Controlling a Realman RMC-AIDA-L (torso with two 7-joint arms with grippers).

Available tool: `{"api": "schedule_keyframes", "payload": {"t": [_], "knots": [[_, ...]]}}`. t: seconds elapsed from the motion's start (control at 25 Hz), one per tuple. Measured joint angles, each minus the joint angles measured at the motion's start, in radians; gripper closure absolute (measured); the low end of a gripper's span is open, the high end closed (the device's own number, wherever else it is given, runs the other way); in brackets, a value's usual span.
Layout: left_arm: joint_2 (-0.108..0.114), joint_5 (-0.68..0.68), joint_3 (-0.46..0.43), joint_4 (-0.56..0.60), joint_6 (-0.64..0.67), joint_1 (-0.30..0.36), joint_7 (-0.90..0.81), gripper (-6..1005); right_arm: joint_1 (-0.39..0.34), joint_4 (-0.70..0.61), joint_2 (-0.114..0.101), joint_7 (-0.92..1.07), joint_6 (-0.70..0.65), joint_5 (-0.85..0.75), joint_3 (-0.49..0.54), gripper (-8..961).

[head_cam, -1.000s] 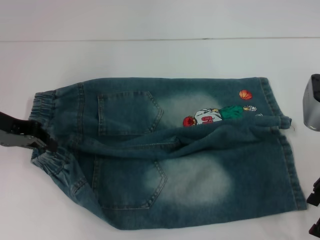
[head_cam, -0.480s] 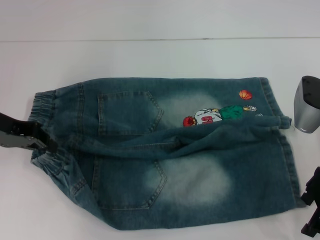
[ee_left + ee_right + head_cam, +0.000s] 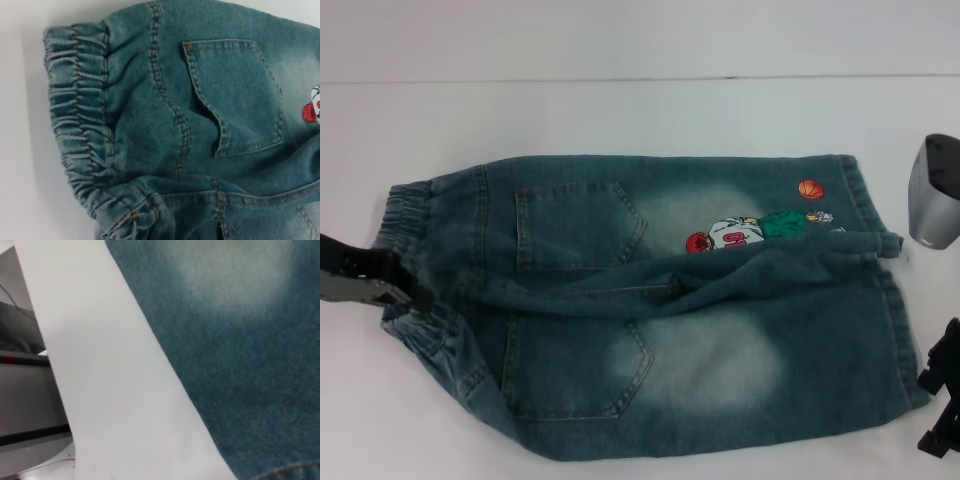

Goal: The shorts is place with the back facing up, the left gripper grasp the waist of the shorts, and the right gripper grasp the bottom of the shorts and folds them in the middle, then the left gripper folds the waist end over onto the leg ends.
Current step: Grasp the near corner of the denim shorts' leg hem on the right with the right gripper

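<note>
Shorts [image 3: 660, 300] of washed blue denim lie flat on the white table [image 3: 620, 110], back side up, waist to the robot's left and leg ends to its right. Both back pockets show: the far pocket [image 3: 578, 226] and the near pocket [image 3: 582, 372]. The elastic waistband [image 3: 405, 215] is gathered and puckered; the left wrist view shows its ribbing [image 3: 80, 120] and the orange stitching around one pocket [image 3: 235, 95] close up. A cartoon print [image 3: 745, 232] in red, white and green sits on the far leg, with a small orange basketball patch [image 3: 810, 188] near that leg's hem. A raised fold runs along the middle of the garment between the two legs.

Left gripper [image 3: 418, 293] sits at the waist end, its dark fingers touching the waistband edge where the fabric bunches. Whether the fingers are closed on the cloth cannot be told.

Right gripper [image 3: 945, 395] stands at the near right corner, just beside the hem of the near leg [image 3: 905, 330]. Only part of its dark body shows at the picture's edge, and its grip state cannot be told. The right wrist view shows the near leg's denim [image 3: 240, 340] lying on the table surface [image 3: 115, 390], with no fingers in sight.

A grey housing of the right arm [image 3: 935, 195] hangs beyond the far leg's hem, apart from the cloth.
</note>
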Motion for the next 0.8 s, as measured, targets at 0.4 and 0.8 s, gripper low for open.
{"api": "schedule_keyframes", "payload": {"t": [0.4, 0.8], "knots": [[-0.002, -0.006, 0.003, -0.005, 0.001, 0.003, 0.002, 944, 0.014, -0.007, 0.005, -0.002, -0.001, 0.0, -0.004, 23], [-0.002, -0.006, 0.0, -0.007, 0.001, 0.007, 0.004, 944, 0.015, 0.0, 0.022, -0.007, -0.001, -0.001, -0.009, 31]]}}
